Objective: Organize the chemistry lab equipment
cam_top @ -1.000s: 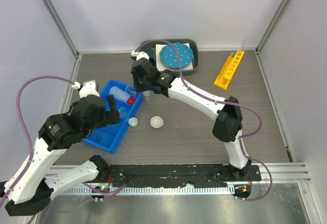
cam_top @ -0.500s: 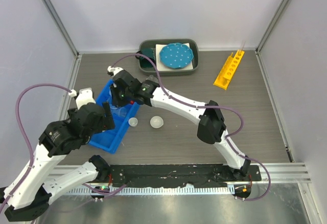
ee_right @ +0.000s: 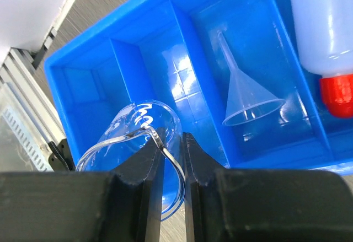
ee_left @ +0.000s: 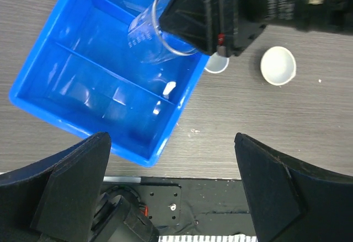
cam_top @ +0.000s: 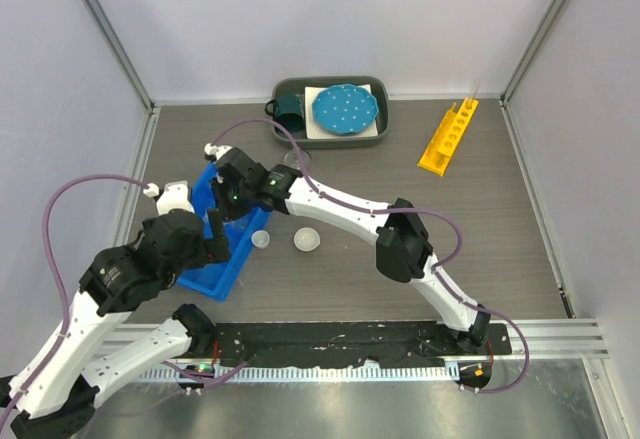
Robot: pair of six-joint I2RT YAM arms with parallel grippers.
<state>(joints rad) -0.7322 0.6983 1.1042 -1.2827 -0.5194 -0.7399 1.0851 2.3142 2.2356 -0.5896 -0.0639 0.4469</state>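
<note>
My right gripper (ee_right: 172,143) is shut on the rim of the clear beaker (ee_right: 124,129), which hangs tilted over the blue compartment bin (ee_right: 83,60). In the bin lie a clear funnel (ee_right: 248,101) and the white squeeze bottle (ee_right: 322,21) with its red nozzle. The left wrist view shows the beaker (ee_left: 151,35) over the bin's middle. Two small round dishes (cam_top: 261,239) (cam_top: 307,240) sit on the table right of the bin. My left gripper (ee_left: 171,143) is open and holds nothing, above the bin's near corner. The yellow test-tube rack (cam_top: 447,136) lies at the far right.
A grey tray (cam_top: 380,134) at the back holds a teal mug (cam_top: 290,109) and a blue white-dotted plate (cam_top: 345,109). The right arm stretches across the table's middle. The black base rail (cam_top: 350,344) runs along the near edge.
The right arm has swung left and nearer with the beaker, from the bin's far side to over its middle. The left arm has come down a little, still open.
</note>
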